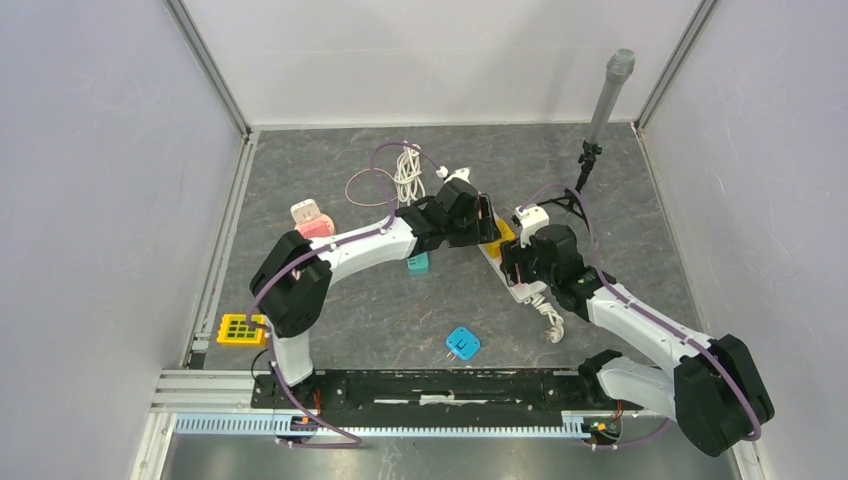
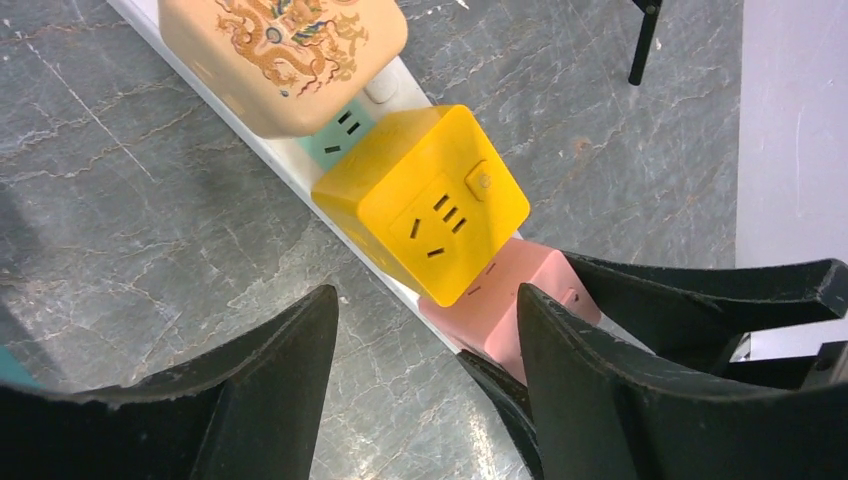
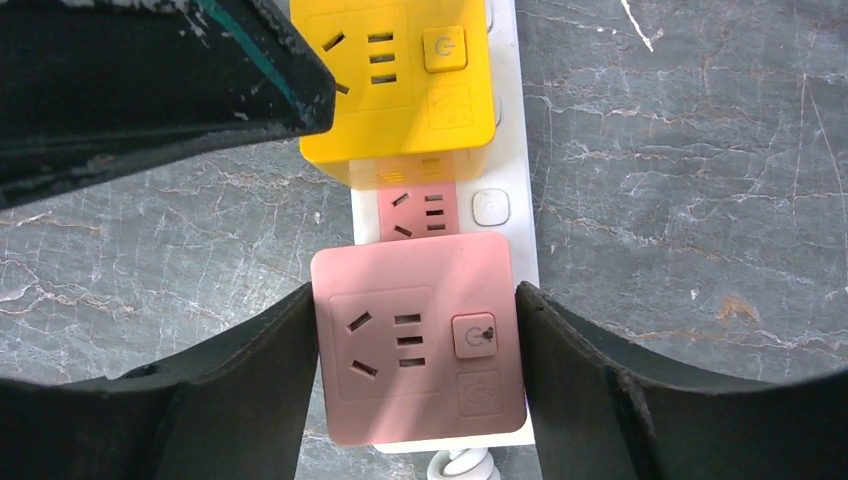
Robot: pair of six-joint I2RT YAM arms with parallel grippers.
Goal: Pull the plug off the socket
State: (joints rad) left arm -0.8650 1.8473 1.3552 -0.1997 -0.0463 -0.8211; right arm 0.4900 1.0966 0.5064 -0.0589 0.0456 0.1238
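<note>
Grasp made: right claw (image 3: 415, 297) pinches the pink plug (image 3: 420, 375), left claw (image 2: 425, 305) gapes empty nearby; next it likely needs a straight pull off the socket strip (image 3: 527, 150).

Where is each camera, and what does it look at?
Top external: high behind the robot, looking down on the grey table; left arm and right arm show.
Left wrist: on the left gripper, facing down at the yellow plastic cube plug; its fingers show.
Right wrist: on the right gripper, above the pink plastic cube plug between its fingers.
Both wrist views share those two plugs.
</note>
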